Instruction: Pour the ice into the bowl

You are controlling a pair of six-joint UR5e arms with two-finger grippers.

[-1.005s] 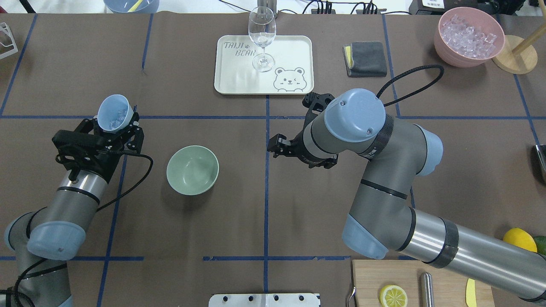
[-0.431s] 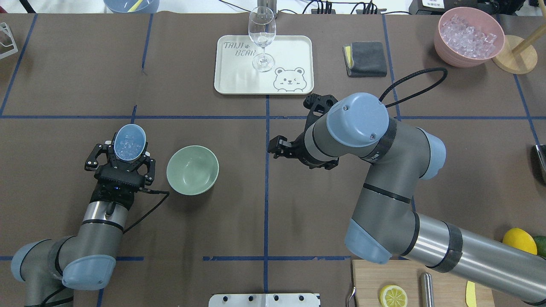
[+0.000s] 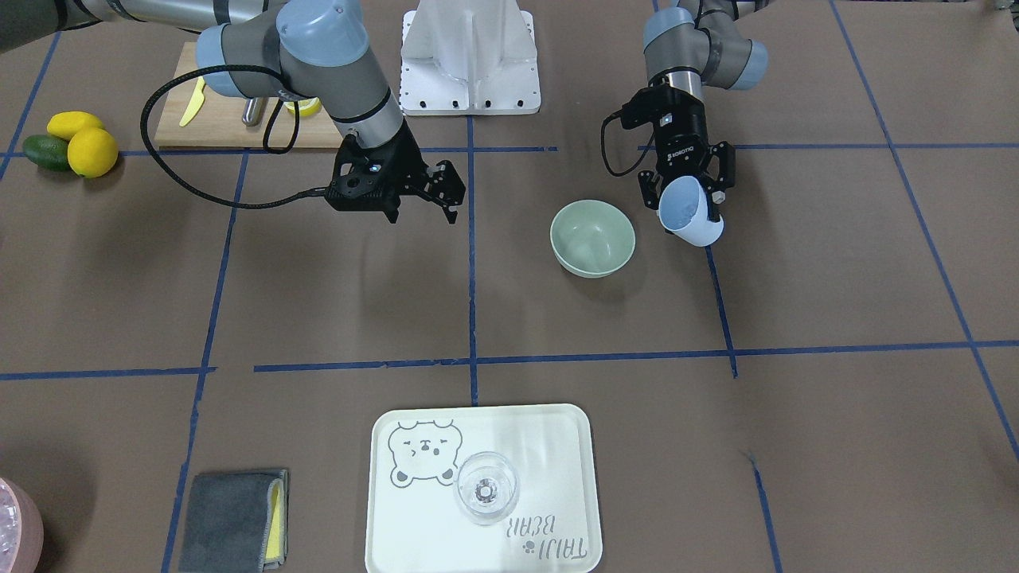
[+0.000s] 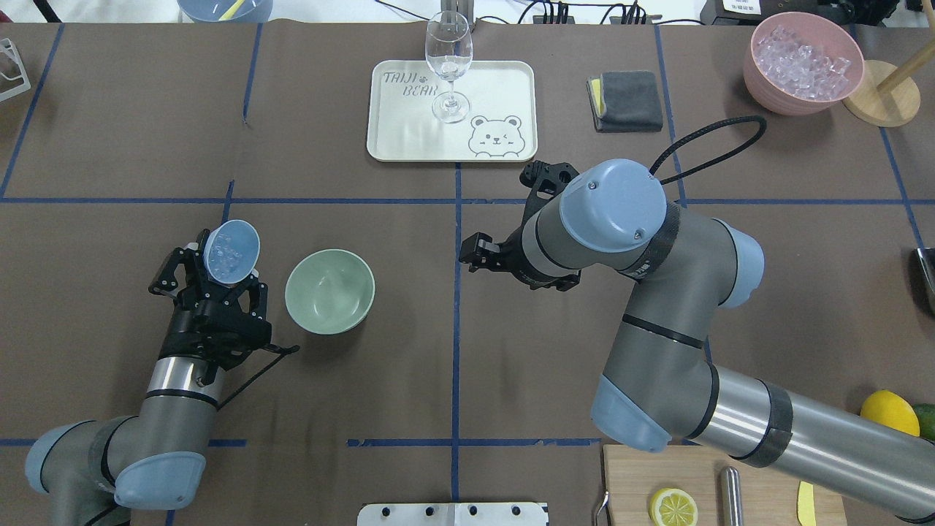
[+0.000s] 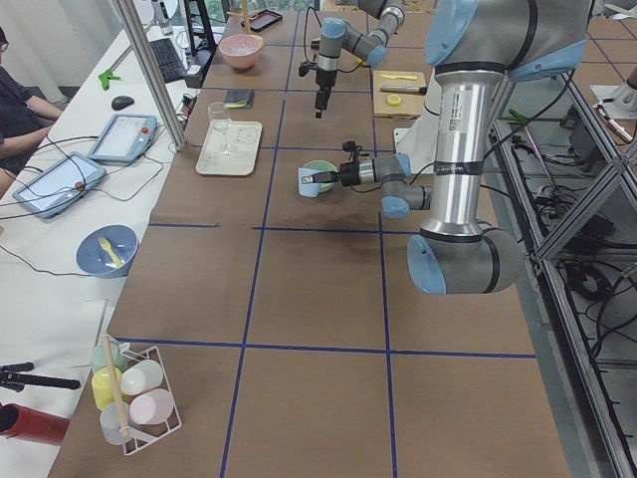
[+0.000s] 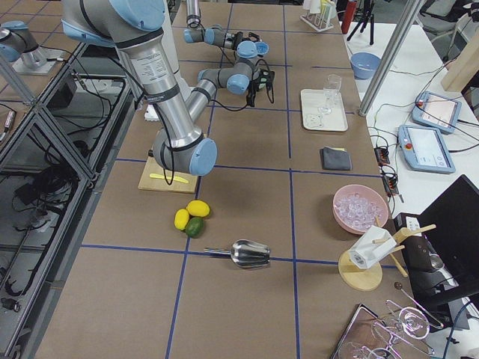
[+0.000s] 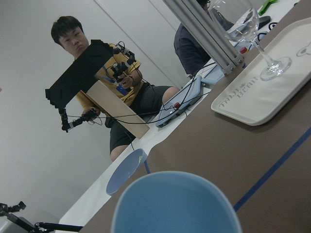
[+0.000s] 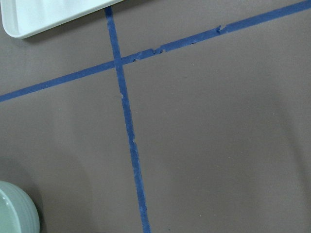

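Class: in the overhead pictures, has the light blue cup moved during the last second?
Yes. The light blue cup left the crosswise blue tape line, coming toward the robot and nearer the bowl.

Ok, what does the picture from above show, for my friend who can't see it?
The robot's left hand holds a light blue cup of ice, tilted, beside an empty green bowl on a brown table. Its right hand hovers open farther right, holding nothing.
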